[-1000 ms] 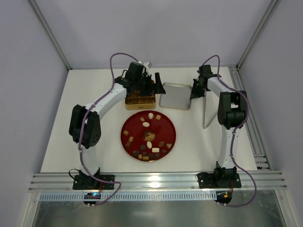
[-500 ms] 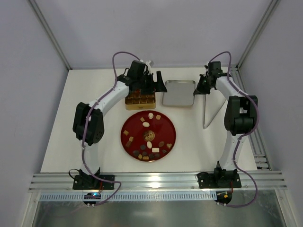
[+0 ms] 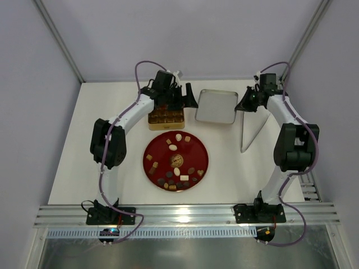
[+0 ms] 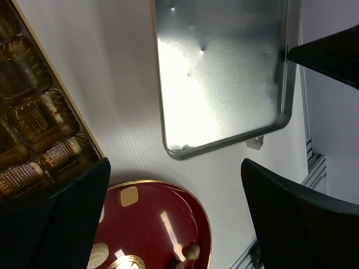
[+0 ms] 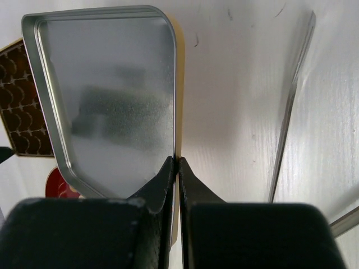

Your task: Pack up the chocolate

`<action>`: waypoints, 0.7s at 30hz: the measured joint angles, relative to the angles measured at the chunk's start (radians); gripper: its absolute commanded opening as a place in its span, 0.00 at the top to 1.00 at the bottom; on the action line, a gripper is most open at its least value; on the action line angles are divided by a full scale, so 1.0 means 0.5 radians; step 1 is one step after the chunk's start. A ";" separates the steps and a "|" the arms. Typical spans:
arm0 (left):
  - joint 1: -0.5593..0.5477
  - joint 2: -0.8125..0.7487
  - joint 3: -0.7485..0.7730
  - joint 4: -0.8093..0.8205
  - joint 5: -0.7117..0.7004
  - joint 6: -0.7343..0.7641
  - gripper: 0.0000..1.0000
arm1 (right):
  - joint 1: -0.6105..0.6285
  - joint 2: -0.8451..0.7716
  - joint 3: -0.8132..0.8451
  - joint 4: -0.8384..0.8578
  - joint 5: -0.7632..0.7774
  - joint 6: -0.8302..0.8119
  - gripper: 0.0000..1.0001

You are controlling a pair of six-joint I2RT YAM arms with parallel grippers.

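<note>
Your left gripper (image 3: 180, 100) hangs with its jaws spread wide and nothing between them, above the right-hand edge of the gold box (image 3: 166, 126) at the far part of the table (image 3: 101, 140). From this gripper the chocolate (image 3: 173, 148) lies toward the arm bases, on the red plate (image 3: 197, 152) that sits just beside the near side of the box, but I judge the coming move to be a short reach right, to the silver lid's left edge, and the left arm is clearly the nearer one. In the left wrist view the closest piece is a square tan piece (image 4: 128, 195) at the far rim of the plate, lying flat about between the lines of the two fingers; being square, it has no long axis to line up with. Your right gripper (image 5: 177, 163) is clenched on the thin rim of the silver lid (image 5: 106, 101), which is held up off the table to the right of the box with its hollow side up, and it is well apart from the plate, so do not count on it for picking. The chocolate itself is many small pieces spread loose and mostly apart from each other: cream and tan ones on the far half of the plate, dark brown ones in a row along the near rim. The box cups that show in the left wrist view look empty to me, though part of the box is hidden under the gripper
</note>
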 measured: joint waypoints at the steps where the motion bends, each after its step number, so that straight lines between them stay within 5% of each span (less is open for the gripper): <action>1: 0.008 0.009 0.016 -0.001 0.008 -0.001 0.04 | 0.001 -0.037 -0.018 0.010 -0.014 0.007 0.96; 21: 0.051 0.095 0.108 0.234 0.359 -0.297 0.12 | 0.014 -0.403 -0.285 0.105 -0.307 0.150 0.96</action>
